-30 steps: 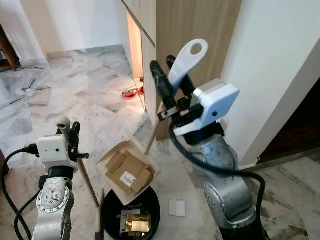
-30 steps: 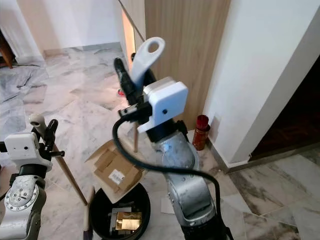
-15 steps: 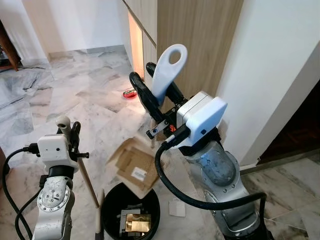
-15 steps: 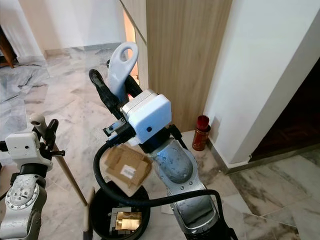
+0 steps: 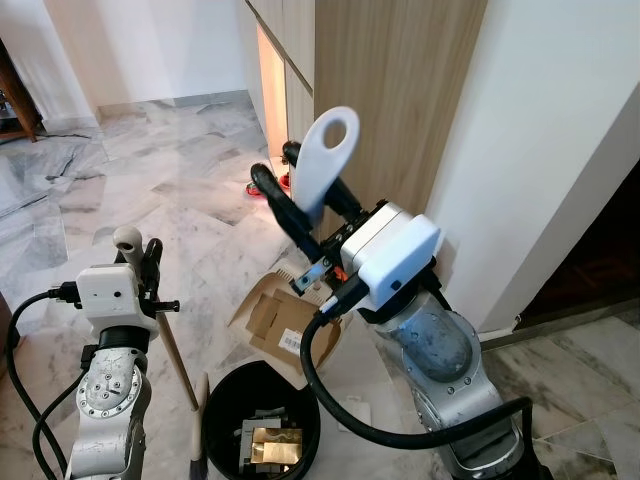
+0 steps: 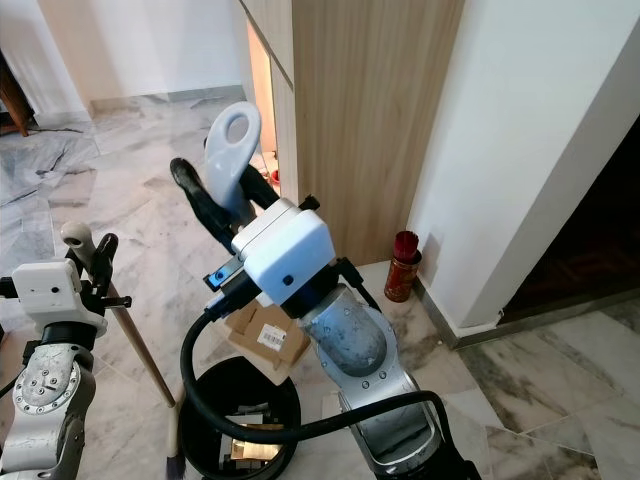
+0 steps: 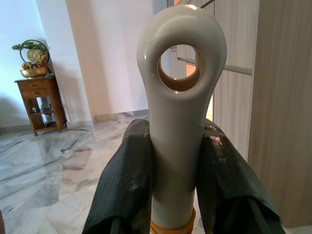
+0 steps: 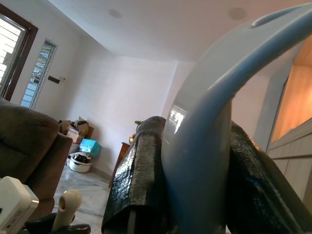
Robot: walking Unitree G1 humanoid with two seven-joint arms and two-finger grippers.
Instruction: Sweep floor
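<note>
My right gripper (image 5: pixel 303 203) is shut on the pale blue looped handle of the dustpan (image 5: pixel 325 155), held high in front of me; the same handle (image 8: pixel 204 131) sits between black fingers (image 8: pixel 141 170). Below it a flattened cardboard box (image 5: pixel 285 325) hangs tilted just above the far rim of the round black bin (image 5: pixel 222 400), which holds more cardboard and a gold packet. The pan itself shows under the cardboard, partly hidden behind my arm. My left gripper (image 5: pixel 142 262) is shut on the cream-topped broom handle (image 7: pixel 181 122); its wooden stick (image 5: pixel 180 365) slants down beside the bin.
A wooden cabinet (image 5: pixel 390 100) and a white wall stand close on the right. Red bowls (image 5: pixel 285 182) lie at the cabinet's foot, a red can (image 6: pixel 403 262) by the wall corner, a small white scrap (image 5: pixel 355 410) near the bin. Marble floor stretches away to the left.
My right arm has swung a little left with the dustpan handle. The cardboard is still on the pan and has moved with it. The left arm and broom have stayed still.
</note>
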